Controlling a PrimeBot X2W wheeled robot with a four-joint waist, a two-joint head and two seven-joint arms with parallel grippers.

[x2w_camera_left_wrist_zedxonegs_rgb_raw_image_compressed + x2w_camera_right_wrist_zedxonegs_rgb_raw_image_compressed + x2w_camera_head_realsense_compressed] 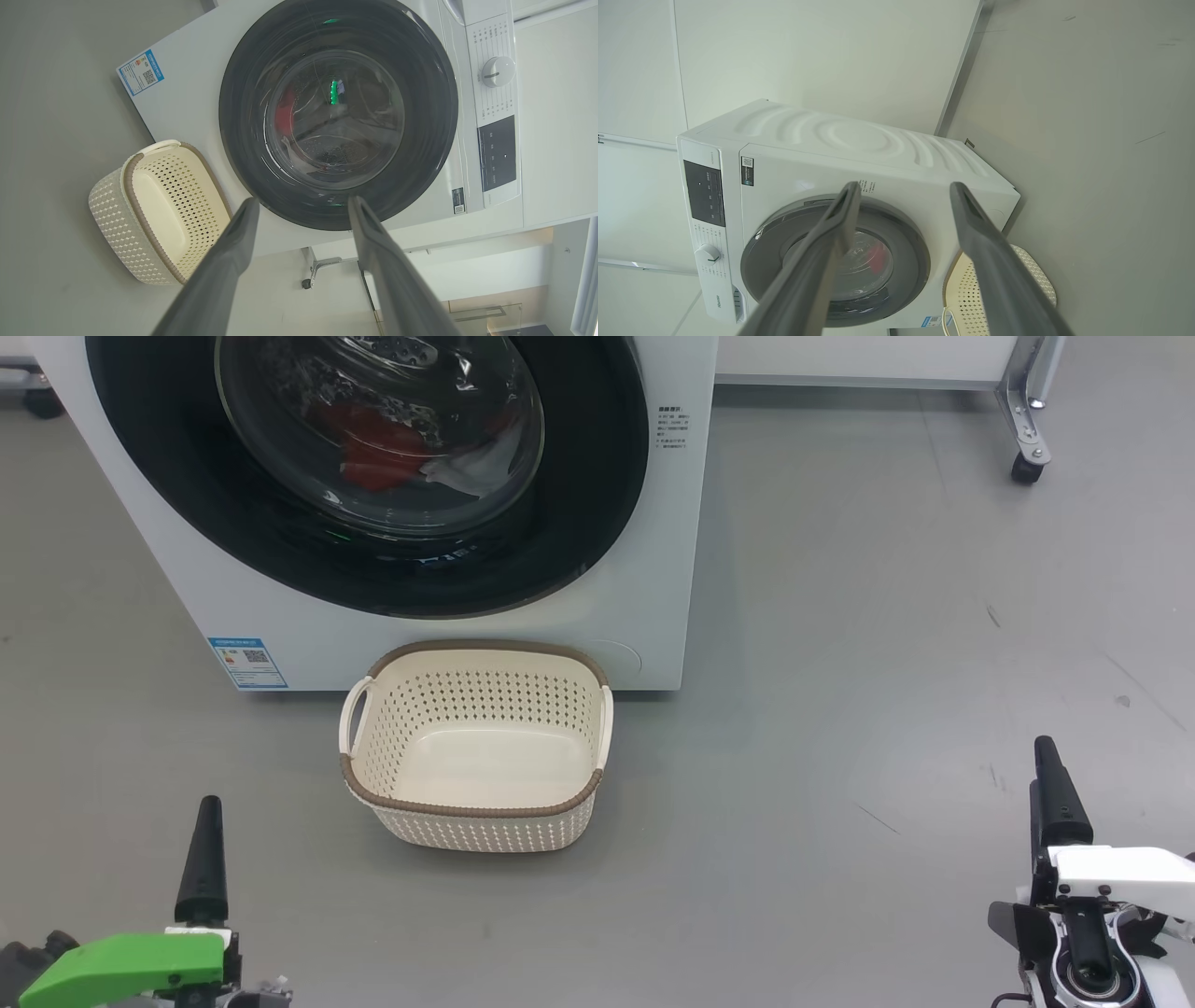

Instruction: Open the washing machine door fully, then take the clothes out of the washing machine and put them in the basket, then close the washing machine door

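One basket point(485, 831), seemingly lengthwise along washer point(663, 569) front

"Hisense" on washing machine point(896, 154) (other print illegible)

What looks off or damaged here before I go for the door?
Nothing stands out. The washing machine door looks shut and intact, the clothes lie inside, and the basket stands upright and empty in front. The left claw and right claw are open, holding nothing.

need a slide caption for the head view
Washing machine door shut, red and white clothes behind its glass, empty cream basket on the floor in front.
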